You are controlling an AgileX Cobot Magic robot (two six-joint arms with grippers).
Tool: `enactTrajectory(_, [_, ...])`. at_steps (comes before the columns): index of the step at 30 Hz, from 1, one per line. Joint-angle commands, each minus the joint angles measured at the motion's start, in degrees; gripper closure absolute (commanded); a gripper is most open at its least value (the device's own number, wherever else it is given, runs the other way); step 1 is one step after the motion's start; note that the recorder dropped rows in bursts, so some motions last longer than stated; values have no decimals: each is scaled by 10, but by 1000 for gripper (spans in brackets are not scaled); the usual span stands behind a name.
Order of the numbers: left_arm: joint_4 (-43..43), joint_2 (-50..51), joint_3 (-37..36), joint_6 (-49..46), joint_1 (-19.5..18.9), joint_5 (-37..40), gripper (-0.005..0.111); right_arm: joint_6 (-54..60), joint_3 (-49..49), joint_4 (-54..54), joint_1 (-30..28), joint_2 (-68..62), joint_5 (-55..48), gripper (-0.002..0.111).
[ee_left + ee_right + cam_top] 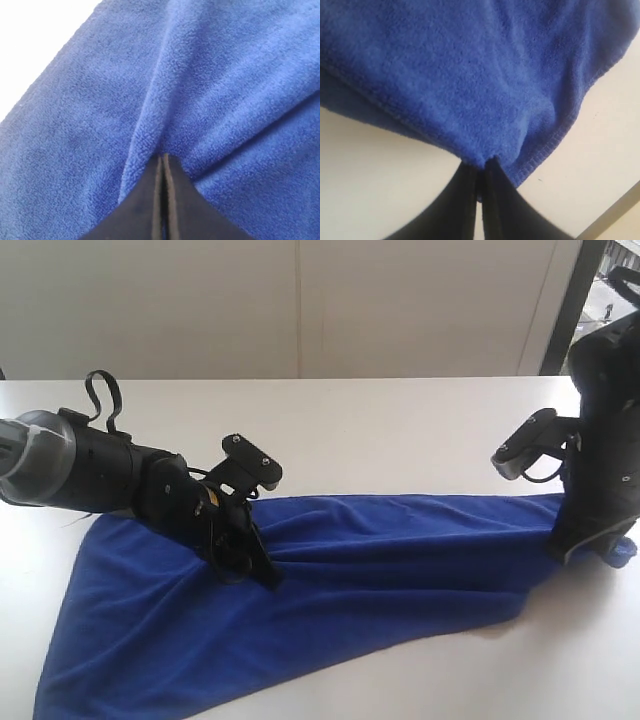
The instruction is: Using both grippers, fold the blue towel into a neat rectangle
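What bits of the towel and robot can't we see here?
Exterior view: a near corner of the blue towel is cut off by the bottom edge.
Exterior view: the right end effector blocks its own grip on the towel.
Left wrist view: the left end effector covers the cloth it pinches.

Spreading over the table (pixel 420 425) as a towel (pixel 380 580), widening toward the near left and tapering to a corner at the far right. Pinching that right corner at its hem with the right gripper (pixel 480 167). Pinching a raised fold left of the towel's middle with the left gripper (pixel 163 161), arm reaching in from the left, cloth lying on both sides of the tips.
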State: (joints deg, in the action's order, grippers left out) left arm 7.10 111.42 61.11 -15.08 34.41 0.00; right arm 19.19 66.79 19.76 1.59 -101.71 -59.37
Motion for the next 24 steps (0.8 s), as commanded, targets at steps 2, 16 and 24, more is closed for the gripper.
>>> enactTrajectory(2, [-16,29,-17,-3,-6,73,107,9,-1,38,-6,39,-35,108])
enactTrajectory(16, [-16,29,-17,-3,-6,72,107,42,-1,57,-7,79,-106,108])
enactTrajectory(24, [-16,29,-17,-3,-6,69,107,52,-1,42,-36,80,-106,108])
